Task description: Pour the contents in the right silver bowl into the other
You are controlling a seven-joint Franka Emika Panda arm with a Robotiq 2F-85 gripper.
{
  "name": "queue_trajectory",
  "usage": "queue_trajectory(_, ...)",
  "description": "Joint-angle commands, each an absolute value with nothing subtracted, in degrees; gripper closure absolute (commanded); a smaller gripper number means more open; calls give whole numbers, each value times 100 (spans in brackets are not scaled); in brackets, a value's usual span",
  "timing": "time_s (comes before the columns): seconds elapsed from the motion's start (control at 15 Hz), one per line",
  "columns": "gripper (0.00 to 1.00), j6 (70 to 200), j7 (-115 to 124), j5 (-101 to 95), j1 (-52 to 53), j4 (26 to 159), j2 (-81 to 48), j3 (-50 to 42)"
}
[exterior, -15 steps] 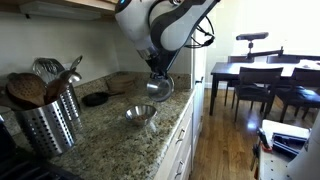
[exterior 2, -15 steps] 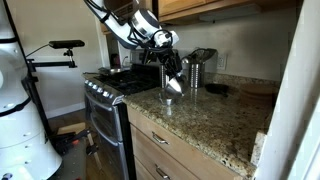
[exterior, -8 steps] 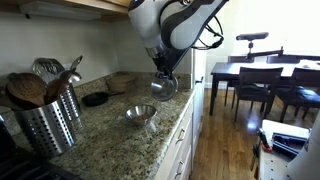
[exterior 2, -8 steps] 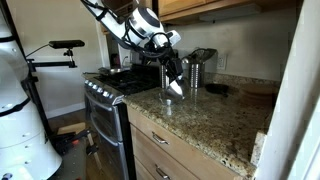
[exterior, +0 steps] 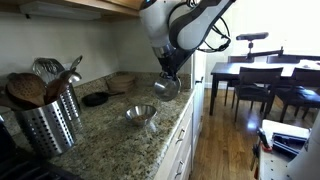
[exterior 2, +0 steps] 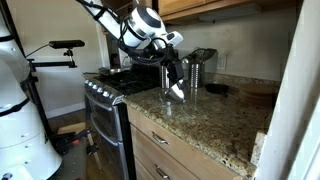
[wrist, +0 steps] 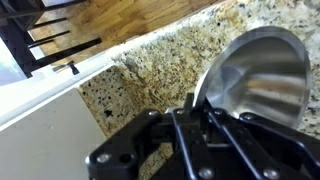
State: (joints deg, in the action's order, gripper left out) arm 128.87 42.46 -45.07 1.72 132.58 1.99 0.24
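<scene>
At the far left of an exterior view, a perforated metal utensil holder (exterior: pixel 47 120) packed with wooden spoons stands on the granite counter (exterior: pixel 110 145). At its two o'clock a small dark dish (exterior: pixel 95 98) lies near the wall. Further right, the second silver bowl (exterior: pixel 140 113) sits upright on the stone, close to the front edge. At that bowl's one o'clock, clear of the counter, hangs the lifted silver bowl (exterior: pixel 166 88). The gripper (exterior: pixel 164 78) holds it, reaching down from the arm (exterior: pixel 180 25). A dark dining table (exterior: pixel 262 72) stands at the far right.

In an exterior view from the other end, a black stove (exterior 2: pixel 105 92) is at the left. To its right, the gripper (exterior 2: pixel 175 80) carries the lifted silver bowl (exterior 2: pixel 177 92) above the counter.

In the wrist view, wood floor (wrist: pixel 110 20) fills the upper left and speckled counter the middle. The gripper (wrist: pixel 200 108) is pinched narrow on the bowl's rim. The bowl (wrist: pixel 262 70) spreads toward two o'clock with its polished inside facing the camera. Whether it holds anything cannot be told.
</scene>
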Motion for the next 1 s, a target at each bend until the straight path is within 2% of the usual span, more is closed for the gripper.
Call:
queue_trajectory(0.0, 93, 13165, 4165, -4338, 46, 13550, 556, -13)
queue_trajectory(0.93, 93, 13952, 1651, -2485, -186, 13645, 681, -210)
